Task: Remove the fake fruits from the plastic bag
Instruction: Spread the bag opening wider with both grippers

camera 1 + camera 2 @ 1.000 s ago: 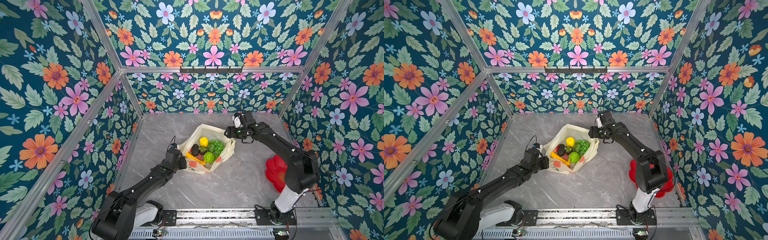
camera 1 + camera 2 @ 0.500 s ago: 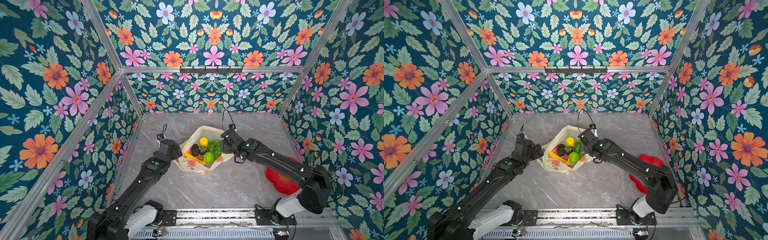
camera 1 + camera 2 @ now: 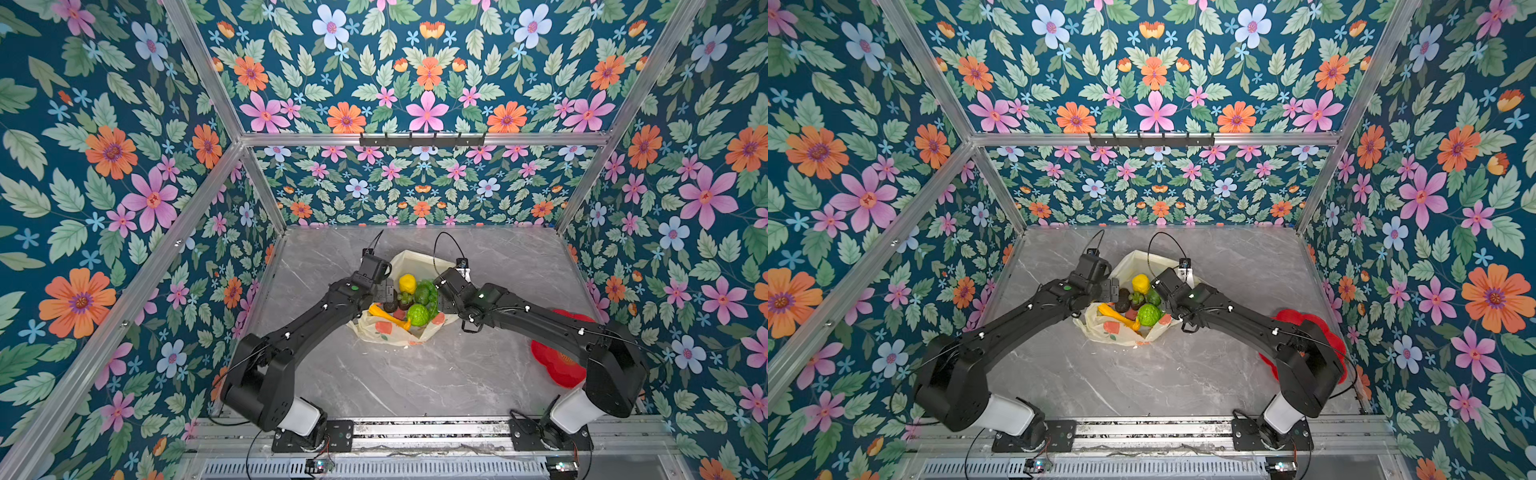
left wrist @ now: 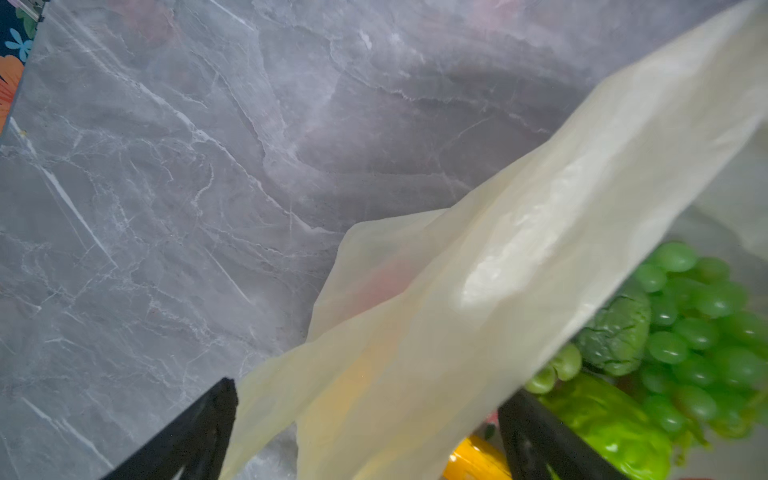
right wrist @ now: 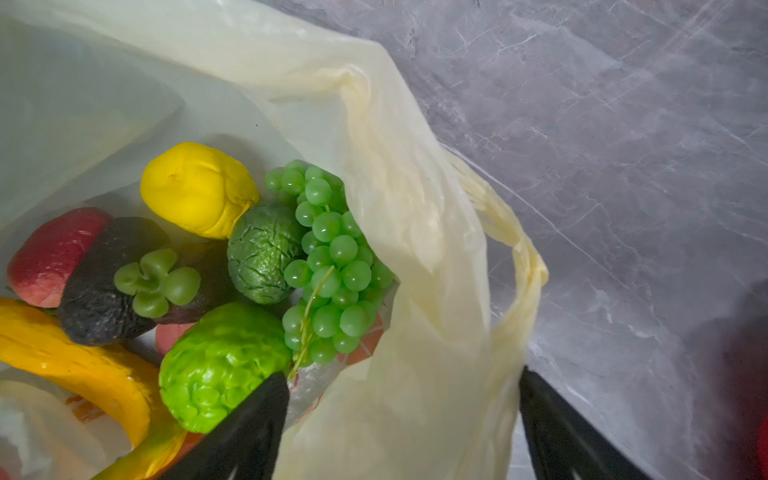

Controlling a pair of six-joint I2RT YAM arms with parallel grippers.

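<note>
Now walls of the plastic bag [image 3: 411, 262] are being straddled by the left gripper [image 4: 370, 392] and right gripper [image 5: 401, 378]. Both are being held wide apart, released.

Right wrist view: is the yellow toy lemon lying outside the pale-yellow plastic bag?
No, the glossy yellow lemon lies inside the crinkly pale-yellow plastic bag, near the green grape bunch.

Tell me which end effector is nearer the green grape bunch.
Right. The right end effector straddles the plastic bag wall beside the green grape bunch; the left end effector straddles the opposite wall, farther away.
</note>
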